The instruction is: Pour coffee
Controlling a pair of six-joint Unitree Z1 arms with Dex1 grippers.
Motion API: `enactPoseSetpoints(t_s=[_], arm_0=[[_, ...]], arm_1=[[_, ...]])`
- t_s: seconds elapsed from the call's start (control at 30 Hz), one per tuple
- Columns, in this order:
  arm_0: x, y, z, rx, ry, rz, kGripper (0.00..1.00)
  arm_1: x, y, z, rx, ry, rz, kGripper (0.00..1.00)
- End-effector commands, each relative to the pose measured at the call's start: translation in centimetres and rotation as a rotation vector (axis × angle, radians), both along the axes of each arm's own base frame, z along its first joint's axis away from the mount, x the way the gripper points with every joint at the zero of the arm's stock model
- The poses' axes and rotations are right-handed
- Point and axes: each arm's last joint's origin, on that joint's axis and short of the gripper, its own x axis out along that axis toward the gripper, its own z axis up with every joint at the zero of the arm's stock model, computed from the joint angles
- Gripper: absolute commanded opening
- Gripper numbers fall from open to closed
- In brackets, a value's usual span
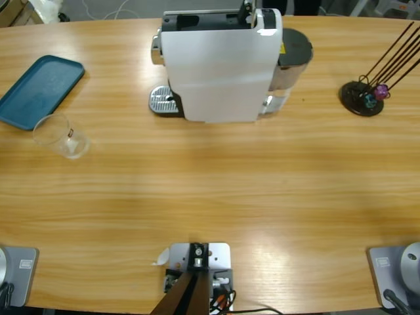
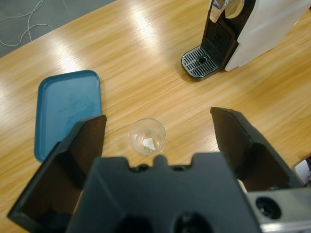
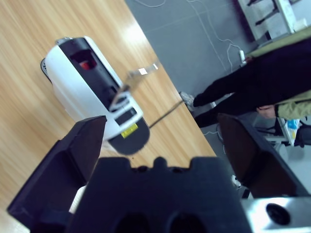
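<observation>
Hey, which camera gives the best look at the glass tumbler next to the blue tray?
The left wrist view: the glass tumbler sits centred between the left gripper's open jaws, seen straight into its mouth. The high view shows it small near the blue tray. The right wrist view misses it.

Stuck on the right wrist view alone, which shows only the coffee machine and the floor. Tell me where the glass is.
Observer: The glass stands on the table beside the blue tray, not on it, and well away from the coffee machine.
Operator: Report what is in it.
Observer: No brown liquid shows in it; in the left wrist view it holds only a small white scrap.
Operator: Check the drip grate.
Observer: The drip grate is bare, with no cup under the spout.
Operator: Name the gripper closest to the glass.
Observer: The left gripper looks down on it with its jaws open, and the glass shows between them, untouched.
</observation>
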Motion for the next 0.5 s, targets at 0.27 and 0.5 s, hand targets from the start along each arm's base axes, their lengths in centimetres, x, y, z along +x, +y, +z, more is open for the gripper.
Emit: enactPoseSetpoints(t_s=[0.27,0.5], arm_0=[[0.3,-0.6,-1.3,0.027,0.038,-0.031,0.913],[0.6,-0.8,-1.4,0.034,0.047,-0.033,0.913]], arm_1=[[-3.1,-6.9,-4.0,0.226,-0.129,-0.259,0.0],[-0.6,-3.1,-9.8,0.33,-0.116,-0.294,0.0]])
